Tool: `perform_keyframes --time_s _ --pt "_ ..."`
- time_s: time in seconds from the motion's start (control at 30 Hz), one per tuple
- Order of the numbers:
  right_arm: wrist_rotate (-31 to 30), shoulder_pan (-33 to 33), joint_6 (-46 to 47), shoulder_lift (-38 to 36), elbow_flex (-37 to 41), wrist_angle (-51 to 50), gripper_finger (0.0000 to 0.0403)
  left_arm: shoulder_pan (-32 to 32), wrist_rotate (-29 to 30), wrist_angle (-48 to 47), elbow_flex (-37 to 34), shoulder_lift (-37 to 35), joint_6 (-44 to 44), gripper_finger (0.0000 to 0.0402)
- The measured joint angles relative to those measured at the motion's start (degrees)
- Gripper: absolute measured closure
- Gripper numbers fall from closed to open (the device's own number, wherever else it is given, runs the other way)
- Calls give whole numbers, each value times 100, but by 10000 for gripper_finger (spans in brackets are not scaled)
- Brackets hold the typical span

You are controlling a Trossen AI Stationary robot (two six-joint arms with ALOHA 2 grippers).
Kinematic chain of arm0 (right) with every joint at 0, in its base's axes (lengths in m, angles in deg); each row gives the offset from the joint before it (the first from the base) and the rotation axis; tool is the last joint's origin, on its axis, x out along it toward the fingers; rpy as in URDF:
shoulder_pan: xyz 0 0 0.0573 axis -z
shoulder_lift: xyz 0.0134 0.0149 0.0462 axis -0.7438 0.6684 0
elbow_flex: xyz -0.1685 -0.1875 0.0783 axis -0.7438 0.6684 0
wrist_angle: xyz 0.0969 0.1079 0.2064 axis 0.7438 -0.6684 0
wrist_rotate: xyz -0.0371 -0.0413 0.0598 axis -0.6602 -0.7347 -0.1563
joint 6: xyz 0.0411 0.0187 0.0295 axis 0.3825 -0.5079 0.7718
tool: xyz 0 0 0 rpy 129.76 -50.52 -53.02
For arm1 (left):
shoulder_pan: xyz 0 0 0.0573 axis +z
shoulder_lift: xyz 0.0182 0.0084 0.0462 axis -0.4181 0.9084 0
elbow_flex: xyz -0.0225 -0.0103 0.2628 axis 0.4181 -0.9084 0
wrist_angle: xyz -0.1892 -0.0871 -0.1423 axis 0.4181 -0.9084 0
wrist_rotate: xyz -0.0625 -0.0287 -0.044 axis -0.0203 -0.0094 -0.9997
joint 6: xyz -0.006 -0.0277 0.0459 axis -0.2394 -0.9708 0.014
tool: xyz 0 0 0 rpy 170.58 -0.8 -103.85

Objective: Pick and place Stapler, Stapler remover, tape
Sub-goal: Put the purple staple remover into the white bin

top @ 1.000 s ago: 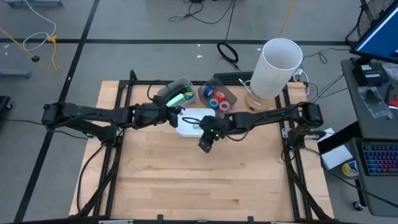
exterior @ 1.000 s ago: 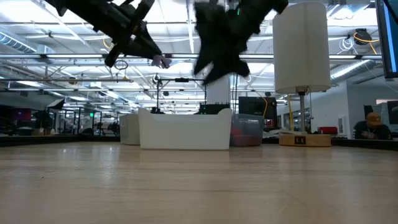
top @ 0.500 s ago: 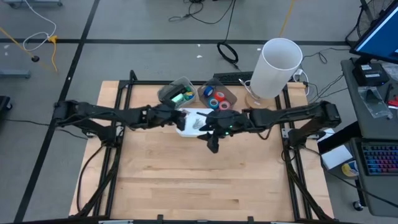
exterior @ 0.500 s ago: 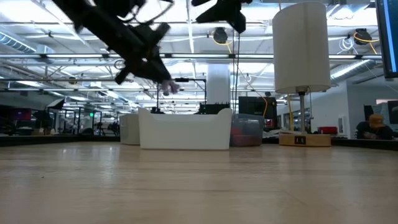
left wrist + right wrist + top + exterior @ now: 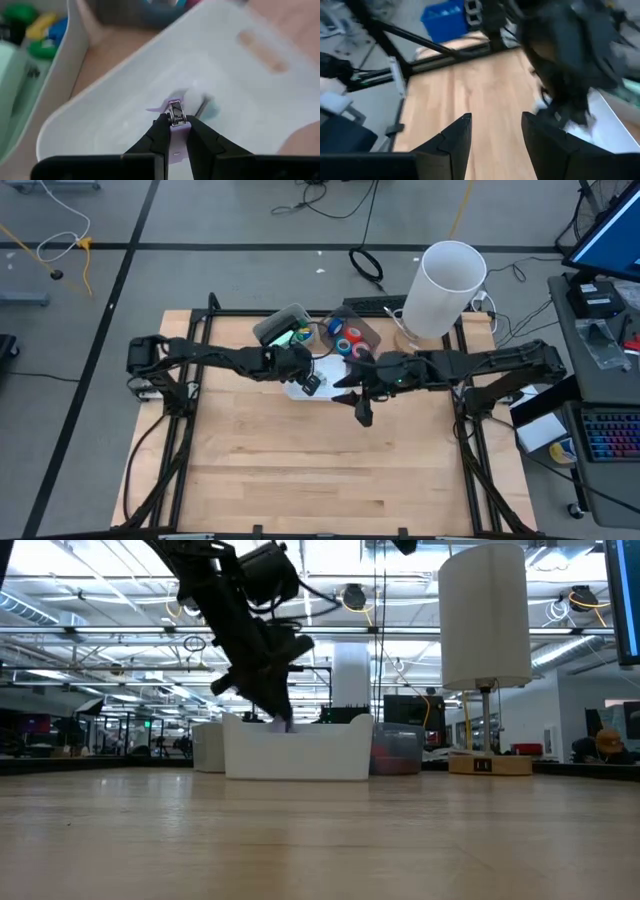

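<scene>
Gripping a small lilac-and-metal staple remover (image 5: 173,112) between clenched fingers, the left gripper (image 5: 309,380) hangs just over the white bin (image 5: 296,388), its tip dipping at the bin's rim in the low view. Just beside it, the right gripper (image 5: 362,412) hovers over bare table (image 5: 320,470) near the bin, fingers parted and holding nothing. Behind the bin, a clear tub (image 5: 362,327) holds the tape rolls (image 5: 347,345), blue, red and pink. Next to that, another clear tub (image 5: 275,326) holds green and yellow items. Farther back on the right stands a tall white cylinder (image 5: 447,288).
</scene>
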Motion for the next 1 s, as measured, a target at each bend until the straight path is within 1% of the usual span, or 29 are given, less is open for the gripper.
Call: perform_keyframes --time_s 0.03,0.1,0.17,0.27,0.47,0.6,0.8,0.9,1.0 --pt "6 -28 -106 -3 -10 40 238 29 -20 -112 17 33 -22 360" --pt "10 -148 -305 -81 -6 -230 238 70 -20 -231 18 15 -25 360" --pt "8 -214 -333 -121 -2 -235 238 121 -17 -210 15 28 -67 360" --pt "-6 -289 -342 -173 -9 -270 238 204 -22 -427 -22 101 -109 360" --pt "-9 -326 -358 -202 -8 -260 238 249 -151 -328 -13 427 -218 360" --pt "-15 -326 -358 -220 -8 -276 238 249 -150 -198 -11 485 -231 360" --pt "-11 -326 -358 -218 -8 -300 238 249 -149 -175 -13 493 70 358" --pt "-12 -326 -375 -218 -8 -304 238 249 -148 -181 -13 495 98 339" --pt "-12 -326 -376 -218 -8 -303 238 249 -144 -183 -13 493 111 300"
